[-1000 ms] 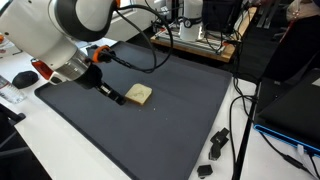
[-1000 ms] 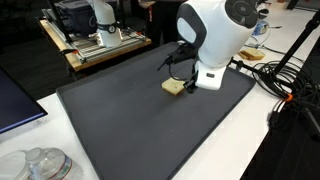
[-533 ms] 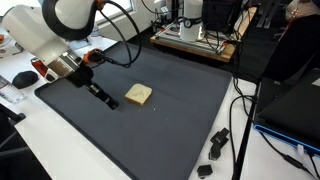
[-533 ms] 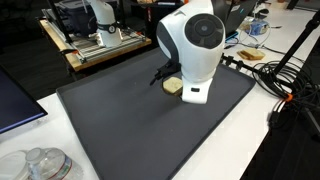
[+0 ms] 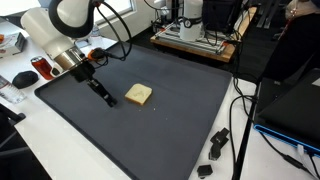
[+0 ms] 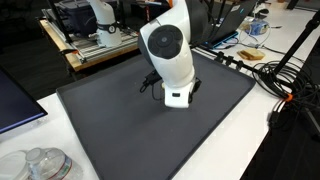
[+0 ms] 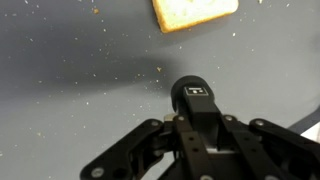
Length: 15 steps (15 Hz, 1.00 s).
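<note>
My gripper [image 5: 89,79] is shut on a black stick-like tool [image 5: 102,93] that slants down to the dark mat [image 5: 160,125]. Its tip lies just left of a tan square slice, like bread [image 5: 139,95], with a small gap between them. In the wrist view the tool [image 7: 195,95] shows as a black cylinder with a white label. It stands between the jaws of the gripper [image 7: 197,118], and the slice [image 7: 193,12] lies at the top edge. In an exterior view the white arm [image 6: 168,50] hides both the slice and the gripper.
Small black parts [image 5: 214,146] lie by the mat's near right edge, next to cables. A black mouse [image 5: 22,78] and a red object [image 5: 44,68] sit left of the mat. A wooden platform with equipment [image 5: 195,38] stands behind. Glass jars [image 6: 40,165] stand at a near corner.
The arm has drawn the held black tool away from the slice, leftward across the mat. The slice has stayed where it was. The jaws stay shut.
</note>
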Each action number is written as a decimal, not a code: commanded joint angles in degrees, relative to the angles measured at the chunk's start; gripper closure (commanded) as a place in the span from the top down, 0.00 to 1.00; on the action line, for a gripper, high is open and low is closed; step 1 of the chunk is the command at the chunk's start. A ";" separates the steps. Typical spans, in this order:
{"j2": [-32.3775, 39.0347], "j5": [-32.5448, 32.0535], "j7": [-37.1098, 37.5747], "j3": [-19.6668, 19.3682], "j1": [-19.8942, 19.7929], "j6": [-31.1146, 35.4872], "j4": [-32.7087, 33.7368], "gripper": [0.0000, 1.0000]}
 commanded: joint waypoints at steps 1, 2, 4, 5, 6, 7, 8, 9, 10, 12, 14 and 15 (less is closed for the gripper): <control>-8.35 5.66 -5.67 0.11 -2.33 5.90 -13.32 0.05; -9.73 6.85 -7.21 0.21 -2.83 7.13 -15.74 0.05; -12.74 9.09 -9.90 0.25 -3.56 9.55 -20.89 0.05; -14.14 10.09 -11.05 0.18 -3.86 10.60 -23.34 0.05; -15.68 11.36 -12.34 0.26 -4.28 11.79 -25.98 0.05; -17.20 12.65 -13.65 0.32 -4.66 13.00 -28.65 0.05; -18.76 13.93 -15.06 0.40 -4.96 14.17 -31.38 0.05; -20.06 15.18 -16.27 0.36 -5.18 15.15 -33.64 0.05; -21.35 16.57 -17.29 0.23 -5.23 16.32 -35.81 0.05; -23.94 20.29 -19.10 -0.11 -5.03 20.09 -40.19 0.05; -26.33 23.94 -20.81 -0.56 -4.44 23.86 -43.95 0.05; -27.40 25.41 -21.54 -0.80 -4.06 25.51 -45.65 0.05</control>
